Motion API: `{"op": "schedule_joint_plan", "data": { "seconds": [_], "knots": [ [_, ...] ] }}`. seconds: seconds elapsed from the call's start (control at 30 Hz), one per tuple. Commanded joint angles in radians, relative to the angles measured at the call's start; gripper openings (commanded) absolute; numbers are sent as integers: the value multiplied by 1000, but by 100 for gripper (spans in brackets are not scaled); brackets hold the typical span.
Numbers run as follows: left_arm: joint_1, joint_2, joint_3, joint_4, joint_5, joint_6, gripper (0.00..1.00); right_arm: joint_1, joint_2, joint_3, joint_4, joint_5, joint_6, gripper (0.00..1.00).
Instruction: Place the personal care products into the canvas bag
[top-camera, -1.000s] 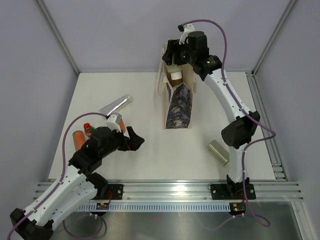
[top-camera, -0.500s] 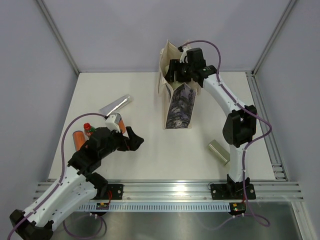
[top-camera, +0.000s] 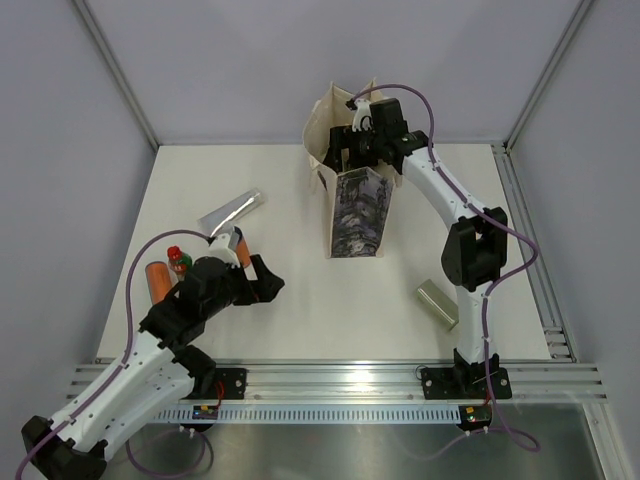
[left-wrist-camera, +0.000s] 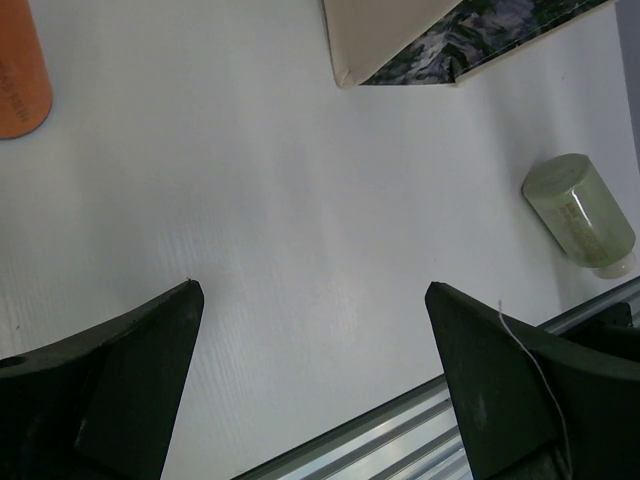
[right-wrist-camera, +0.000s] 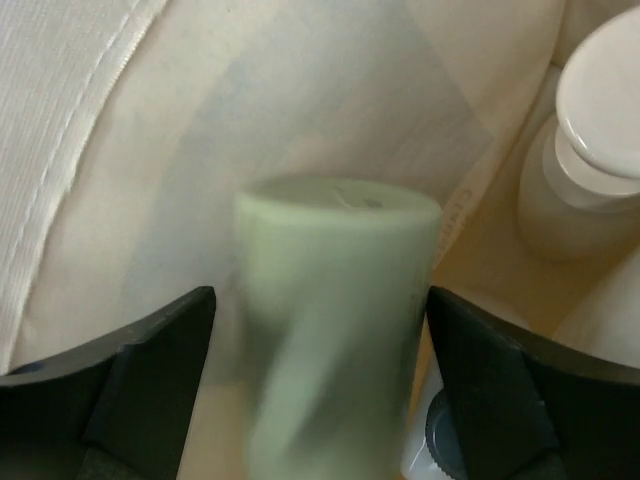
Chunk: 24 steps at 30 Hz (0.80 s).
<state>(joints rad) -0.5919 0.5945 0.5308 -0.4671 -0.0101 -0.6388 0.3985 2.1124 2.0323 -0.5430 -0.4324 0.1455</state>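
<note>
The canvas bag (top-camera: 355, 215) stands upright at the back centre, its mouth open. My right gripper (top-camera: 360, 145) reaches down into it. In the right wrist view the jaws stand wide around a blurred pale-green cylinder (right-wrist-camera: 335, 330) inside the bag (right-wrist-camera: 120, 150), with a small gap on the left side. A cream-capped bottle (right-wrist-camera: 600, 100) and a black cap (right-wrist-camera: 445, 440) lie deeper in. My left gripper (top-camera: 265, 280) (left-wrist-camera: 312, 285) is open and empty over bare table. A second pale-green cylinder (top-camera: 437, 302) (left-wrist-camera: 580, 215) lies at the right.
At the left lie a silver tube (top-camera: 232, 210), a green red-capped bottle (top-camera: 178, 260), an orange bottle (top-camera: 157, 278) (left-wrist-camera: 20, 70) and another orange one (top-camera: 235, 240) half hidden by my left arm. The bag's foot (left-wrist-camera: 430, 30) is ahead of my left gripper.
My right gripper has dropped from above the bag's mouth down into the bag, which has spread wider. The pale-green cylinder is blurred between the jaws. My left arm has barely moved.
</note>
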Motion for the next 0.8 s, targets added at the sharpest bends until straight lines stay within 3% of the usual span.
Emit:
{"op": "schedule_joint_plan", "data": {
  "seconds": [0.0,0.2,0.4,0.6,0.77],
  "knots": [
    [-2,-18,-9,5,-45,-27,99,3,-40,46,21,-26,-58,99],
    [-2,-9,-5,-31,-106,-56,99,2,-72,51,14,-19,-76,100],
    [-2,36,11,-113,-255,-130,99,-6,-110,52,8,-51,-98,99],
    [-3,148,40,-189,-390,-231,99,-24,-166,175,-124,-325,-322,99],
    [-3,292,69,-124,-520,-225,99,-26,-264,185,-236,-377,-509,99]
  ]
}}
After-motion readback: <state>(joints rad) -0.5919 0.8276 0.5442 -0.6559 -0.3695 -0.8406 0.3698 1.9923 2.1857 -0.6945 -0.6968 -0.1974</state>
